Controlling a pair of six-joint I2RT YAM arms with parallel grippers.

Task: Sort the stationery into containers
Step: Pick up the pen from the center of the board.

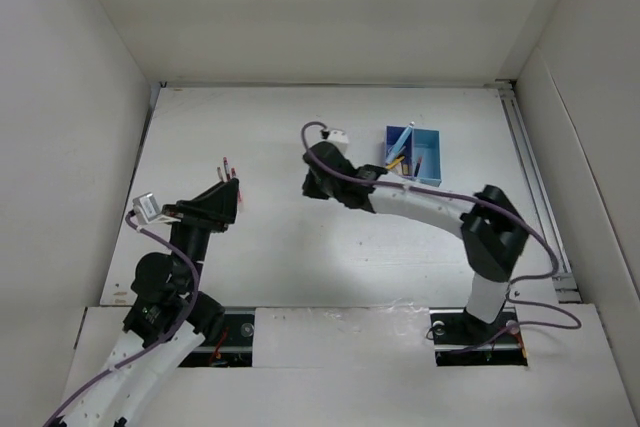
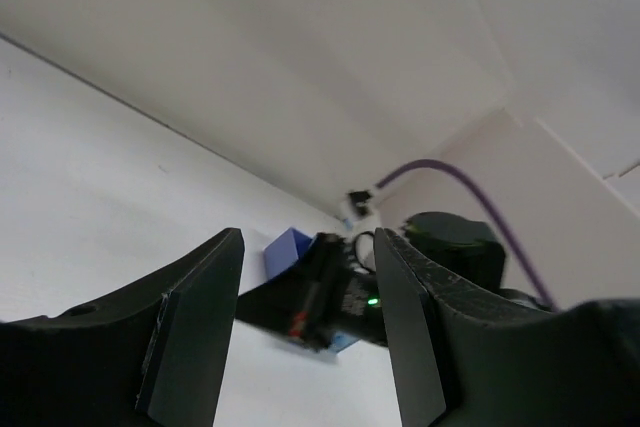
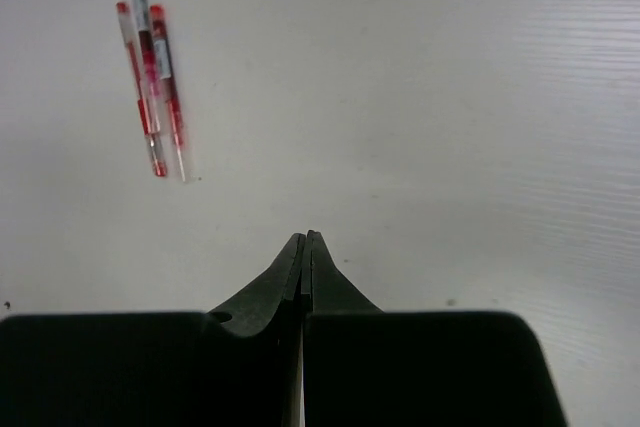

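Observation:
Three thin red-and-white pens [image 3: 150,77] lie side by side on the white table; in the top view the pens [image 1: 229,168] lie just beyond my left fingertips. My left gripper [image 1: 230,197] is open and empty, and nothing sits between its fingers in the left wrist view [image 2: 310,347]. My right gripper [image 3: 306,239] is shut and empty, to the right of the pens over bare table [image 1: 312,187]. The blue compartment box [image 1: 413,155] stands at the back right and holds a light blue pen [image 1: 403,137] and a yellow-black piece [image 1: 396,160]. The box [image 2: 288,249] also shows in the left wrist view.
White walls enclose the table on the left, back and right. The right arm's forearm [image 1: 420,209] stretches from its base across the middle right, close in front of the box. A metal rail [image 1: 535,187] runs along the right edge.

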